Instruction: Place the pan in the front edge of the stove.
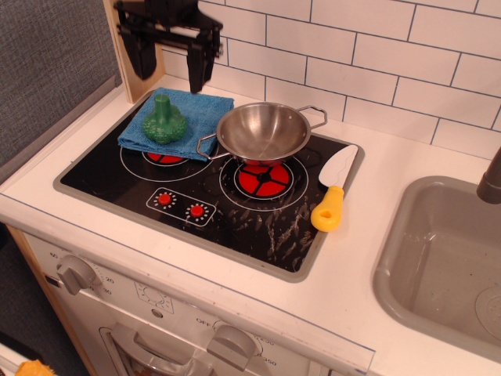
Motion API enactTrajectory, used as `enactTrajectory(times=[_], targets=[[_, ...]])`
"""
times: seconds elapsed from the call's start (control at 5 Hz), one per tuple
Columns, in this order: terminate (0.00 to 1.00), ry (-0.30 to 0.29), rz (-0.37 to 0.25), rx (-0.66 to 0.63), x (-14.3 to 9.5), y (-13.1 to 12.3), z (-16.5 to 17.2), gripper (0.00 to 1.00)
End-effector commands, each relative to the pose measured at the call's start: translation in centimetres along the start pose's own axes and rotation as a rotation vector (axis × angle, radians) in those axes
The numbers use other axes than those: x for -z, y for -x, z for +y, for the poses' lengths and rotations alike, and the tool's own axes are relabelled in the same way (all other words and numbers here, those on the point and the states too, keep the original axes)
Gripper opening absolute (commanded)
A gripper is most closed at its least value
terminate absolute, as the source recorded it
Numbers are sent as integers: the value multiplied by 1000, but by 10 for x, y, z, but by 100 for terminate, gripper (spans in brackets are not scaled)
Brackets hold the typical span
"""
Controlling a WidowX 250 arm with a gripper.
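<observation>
Your pan [264, 130], a shiny steel bowl with two thin wire loop handles, sits at the back of the stove [235, 227], overlapping the far side of the right burner ring [264, 178]. One handle points toward the tiled wall, the other toward the blue cloth. Nothing is inside it and nothing grips it.

The stove is a black glass cooktop with a grey rim. Its front strip, nearest you and past the two small red dials [180, 204], is bare glass, so that looks like the spot the task means. The pan is well apart from it.

Touching the pan's left side, the blue cloth [196, 113] lies folded over the left burner, with a green toy vegetable [163, 120] standing upright on it. To the pan's right, a white spatula with a yellow handle [333, 190] lies along the stove's right rim, handle toward the front. It is near the path forward, so you would likely lift the pan clear rather than slide it.

The gripper [169, 56] hangs high at the back left, above the cloth and well apart from the pan. Its two dark fingers [196, 66] are spread wide and hold nothing. That suggests the reach toward the pan is not yet made.

A grey sink [407, 235] is set into the counter at the right.
</observation>
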State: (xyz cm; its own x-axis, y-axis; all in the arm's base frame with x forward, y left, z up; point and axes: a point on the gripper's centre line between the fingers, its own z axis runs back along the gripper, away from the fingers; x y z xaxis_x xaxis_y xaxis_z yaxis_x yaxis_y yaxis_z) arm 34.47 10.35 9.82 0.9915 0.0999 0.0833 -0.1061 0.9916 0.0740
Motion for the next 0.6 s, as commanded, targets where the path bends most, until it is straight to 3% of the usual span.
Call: enactTrajectory(times=[0.0, 0.4], targets=[[0, 5, -46, 213, -2, -16, -56, 100], [0, 26, 4, 408, 28, -23, -118, 100]])
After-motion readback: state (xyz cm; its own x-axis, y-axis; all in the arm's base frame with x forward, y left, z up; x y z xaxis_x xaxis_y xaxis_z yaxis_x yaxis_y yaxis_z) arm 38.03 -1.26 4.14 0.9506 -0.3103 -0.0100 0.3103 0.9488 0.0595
